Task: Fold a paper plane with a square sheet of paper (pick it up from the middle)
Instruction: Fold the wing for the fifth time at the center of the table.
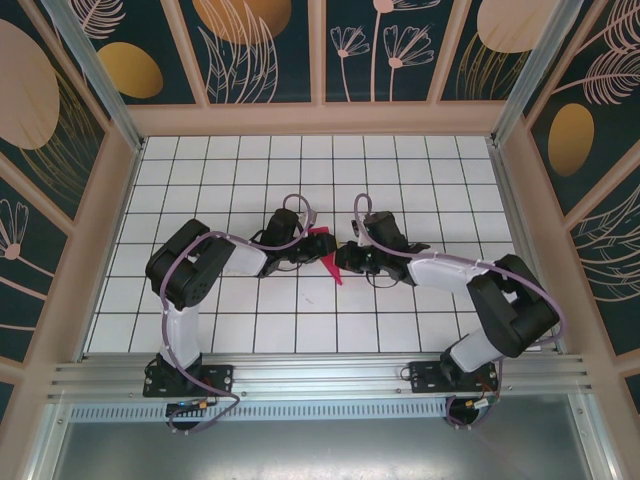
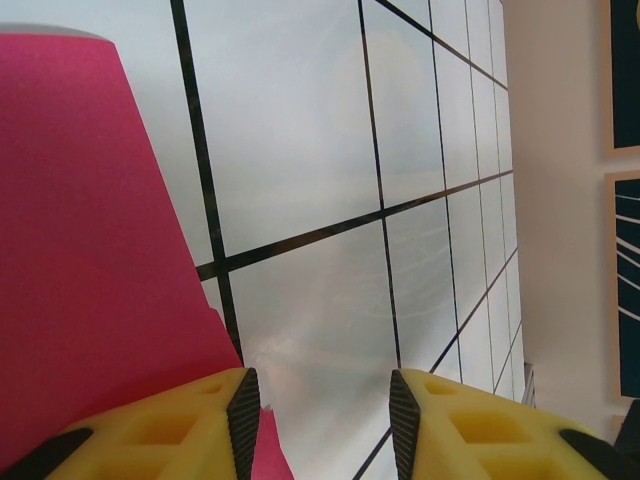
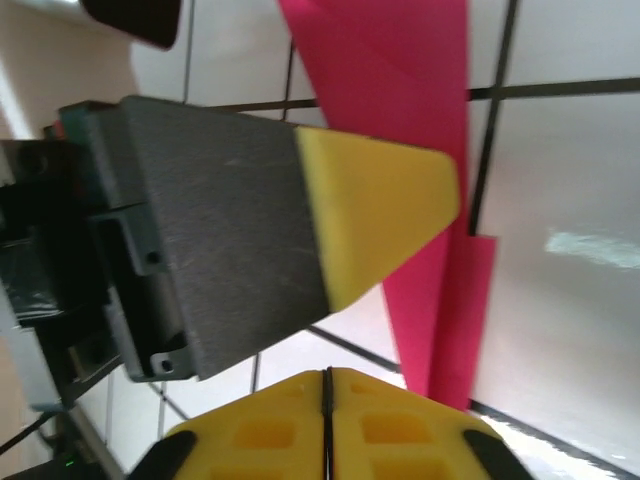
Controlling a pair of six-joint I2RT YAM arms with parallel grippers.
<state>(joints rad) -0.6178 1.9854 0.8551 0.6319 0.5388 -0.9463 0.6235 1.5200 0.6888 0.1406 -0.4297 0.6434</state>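
Found left jaws part-open over the table [image 1: 400, 170], with the folded pink paper [image 2: 90, 250] just beside one pad. Saw right jaws pressed shut — pads touching — paper just past their tips.

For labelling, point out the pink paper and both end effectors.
pink paper [image 2: 90, 250], left wrist view, middle of its flat face.
left end effector [image 2: 322, 390], left wrist view, gap between its fingertips.
right end effector [image 3: 328, 385], right wrist view, seam of its closed fingertips.

No lettering, labels, brand marks or numbers are legible on the gridded desk [image 1: 250, 160] or patterned walls [image 1: 260, 50]
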